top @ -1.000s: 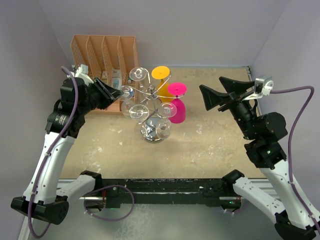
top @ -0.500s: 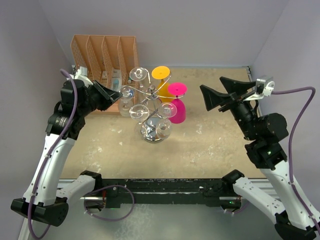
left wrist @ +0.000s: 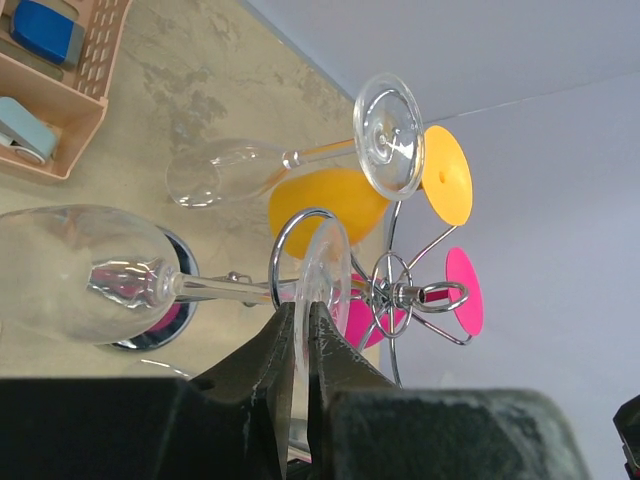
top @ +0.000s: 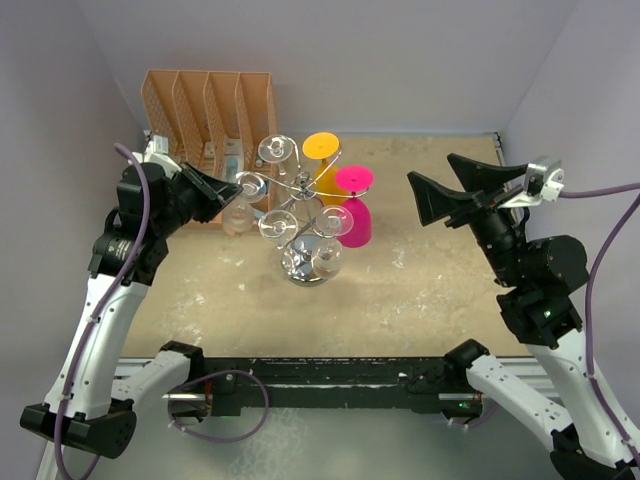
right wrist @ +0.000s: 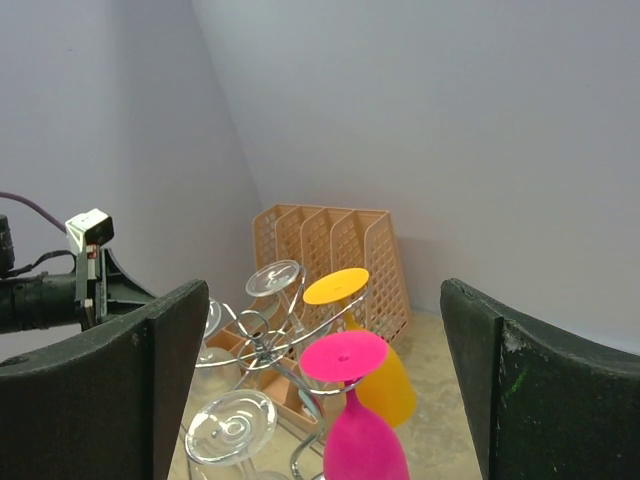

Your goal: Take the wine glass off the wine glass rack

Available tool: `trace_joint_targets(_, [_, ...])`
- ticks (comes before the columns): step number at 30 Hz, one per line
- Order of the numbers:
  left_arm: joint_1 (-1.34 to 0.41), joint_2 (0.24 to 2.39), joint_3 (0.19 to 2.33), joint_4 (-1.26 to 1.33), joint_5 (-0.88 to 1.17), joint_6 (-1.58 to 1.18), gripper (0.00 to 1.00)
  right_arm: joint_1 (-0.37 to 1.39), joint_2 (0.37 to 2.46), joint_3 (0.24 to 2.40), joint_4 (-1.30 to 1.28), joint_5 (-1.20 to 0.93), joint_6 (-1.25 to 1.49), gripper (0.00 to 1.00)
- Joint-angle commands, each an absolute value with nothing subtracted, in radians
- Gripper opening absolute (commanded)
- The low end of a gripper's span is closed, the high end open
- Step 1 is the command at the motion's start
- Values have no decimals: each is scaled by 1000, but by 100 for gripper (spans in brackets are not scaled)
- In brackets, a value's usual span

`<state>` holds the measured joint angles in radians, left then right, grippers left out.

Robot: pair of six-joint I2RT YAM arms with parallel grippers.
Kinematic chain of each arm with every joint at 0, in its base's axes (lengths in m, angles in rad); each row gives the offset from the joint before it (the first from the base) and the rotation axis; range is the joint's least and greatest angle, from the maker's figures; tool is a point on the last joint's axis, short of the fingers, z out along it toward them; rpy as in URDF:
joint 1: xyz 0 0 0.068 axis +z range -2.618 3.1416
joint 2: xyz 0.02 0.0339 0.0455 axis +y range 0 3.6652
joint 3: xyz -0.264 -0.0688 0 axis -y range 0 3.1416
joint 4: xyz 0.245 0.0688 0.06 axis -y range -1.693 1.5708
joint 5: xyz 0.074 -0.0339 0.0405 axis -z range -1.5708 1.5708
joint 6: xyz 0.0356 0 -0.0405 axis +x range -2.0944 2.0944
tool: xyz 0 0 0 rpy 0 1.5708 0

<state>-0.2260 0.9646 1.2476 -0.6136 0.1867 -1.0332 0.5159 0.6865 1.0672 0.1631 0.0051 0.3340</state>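
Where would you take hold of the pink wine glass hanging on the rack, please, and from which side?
The pink wine glass hangs foot-up on the wine glass rack's right side, so grip its thin stem between foot and bowl, coming level from the right with the open right gripper.

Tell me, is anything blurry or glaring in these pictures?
Top external: even light, soft shadows, glints on the wine glass rack. Left wrist: near jaws dark and soft, highlights on the clear wine glass. Right wrist: jaws dark and blurred, pink glass crisp.
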Motion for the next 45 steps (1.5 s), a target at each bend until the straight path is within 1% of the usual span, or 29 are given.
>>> trace_joint_targets(1, [-230, 933, 1256, -542, 197, -1069, 0, 517, 685, 1106, 201, 0, 347, 100])
trace_joint_targets(20, [-231, 962, 1299, -482, 266, -1100, 0, 517, 669, 1110, 201, 2, 370, 100])
trace_joint_targets(27, [-230, 982, 1343, -547, 166, -1084, 0, 516, 670, 1109, 203, 0, 376, 100])
trace_joint_targets(32, [-230, 978, 1340, -534, 118, -1102, 0, 517, 671, 1109, 206, 2, 374, 100])
trace_joint_targets(39, [-230, 1016, 1322, -426, 241, -1122, 0, 517, 673, 1106, 206, 6, 374, 100])
trace_joint_targets(45, [-230, 1019, 1320, -413, 302, -1099, 0, 517, 676, 1104, 210, 8, 373, 100])
